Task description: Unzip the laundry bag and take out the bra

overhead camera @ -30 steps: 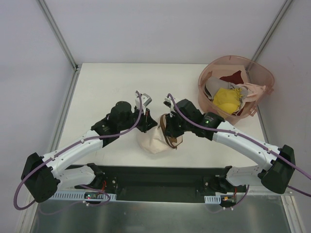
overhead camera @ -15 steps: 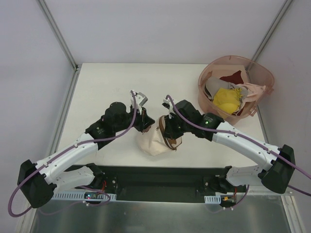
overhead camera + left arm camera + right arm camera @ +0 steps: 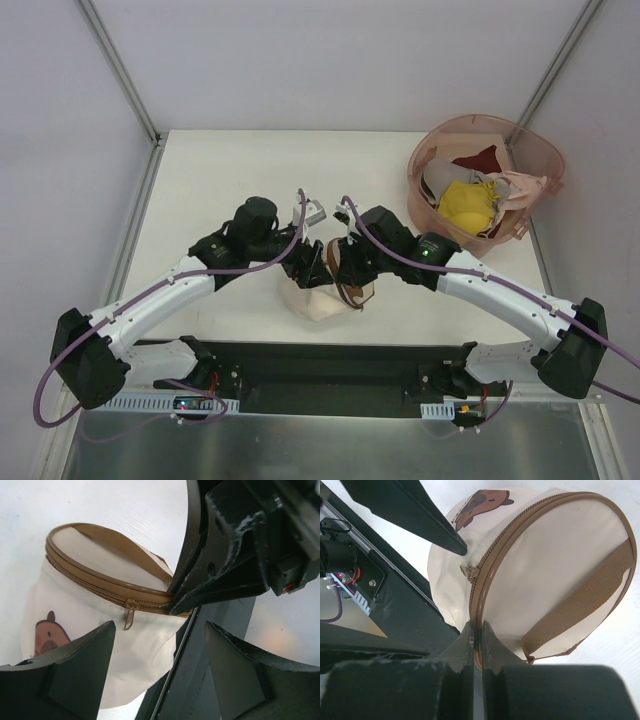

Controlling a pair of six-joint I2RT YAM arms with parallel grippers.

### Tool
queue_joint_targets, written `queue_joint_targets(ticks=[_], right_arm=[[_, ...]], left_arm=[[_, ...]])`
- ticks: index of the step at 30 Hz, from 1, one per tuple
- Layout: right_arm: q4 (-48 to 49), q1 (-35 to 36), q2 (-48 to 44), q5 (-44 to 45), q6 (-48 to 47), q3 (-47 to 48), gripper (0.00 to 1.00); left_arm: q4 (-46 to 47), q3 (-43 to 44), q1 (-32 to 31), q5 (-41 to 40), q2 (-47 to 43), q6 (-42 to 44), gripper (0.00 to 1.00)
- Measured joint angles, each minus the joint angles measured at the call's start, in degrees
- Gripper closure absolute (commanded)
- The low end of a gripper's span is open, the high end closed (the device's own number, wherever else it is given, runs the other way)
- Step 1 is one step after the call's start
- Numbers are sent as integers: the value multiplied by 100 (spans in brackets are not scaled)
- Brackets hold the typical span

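1. Pinching the rim of the bag, at 6 o'clock on the table, your right gripper anchors it; hold firm.
2. Your left gripper has its jaws spread: close them on the pull, at their 10 o'clock.
3. The bra is hidden.

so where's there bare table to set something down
Bare table runs along the far edge, from the left rail to the pink basket. It is crowded near-centre, where the left arm and right arm meet at the laundry bag.

High rear overview, two close wrist views, all on laundry bag
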Motion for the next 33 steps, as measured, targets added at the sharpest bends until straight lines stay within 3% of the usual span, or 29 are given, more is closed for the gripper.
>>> queue_joint_targets(ticks=[18, 33], right_arm=[[-13, 7, -24, 4, 0, 0, 99], [-83, 15, -24, 4, 2, 0, 99]], left_arm=[[-164, 195, 149, 400, 369, 7, 31], [-122, 289, 227, 597, 680, 94, 58]])
